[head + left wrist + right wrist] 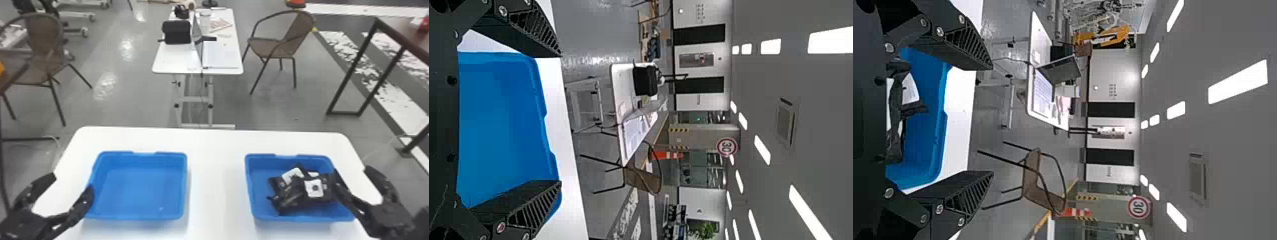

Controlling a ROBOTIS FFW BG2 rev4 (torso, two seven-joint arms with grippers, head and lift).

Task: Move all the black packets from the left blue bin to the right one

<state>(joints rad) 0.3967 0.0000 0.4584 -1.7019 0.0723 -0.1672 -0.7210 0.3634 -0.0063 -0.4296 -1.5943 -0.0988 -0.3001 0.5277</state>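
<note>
In the head view, the left blue bin [137, 188] holds no packets. Several black packets [290, 194] with white labels lie heaped in the right blue bin [266, 210], mostly toward its right side. My left gripper [75, 182] stands open at the left bin's left edge, nothing between its fingers. Over the right bin's right edge is my right gripper [351, 170], also open and holding nothing. The left wrist view has the left gripper [561, 120] with the blue bin [504, 130] beyond it; the right wrist view has the right gripper [993, 122] and part of the black packets [898, 115].
Both bins stand on a white table [214, 178], with a strip of tabletop between them. Farther off are another white table [223, 57] with a laptop on it, a brown chair [277, 46] and a dark metal frame [344, 73].
</note>
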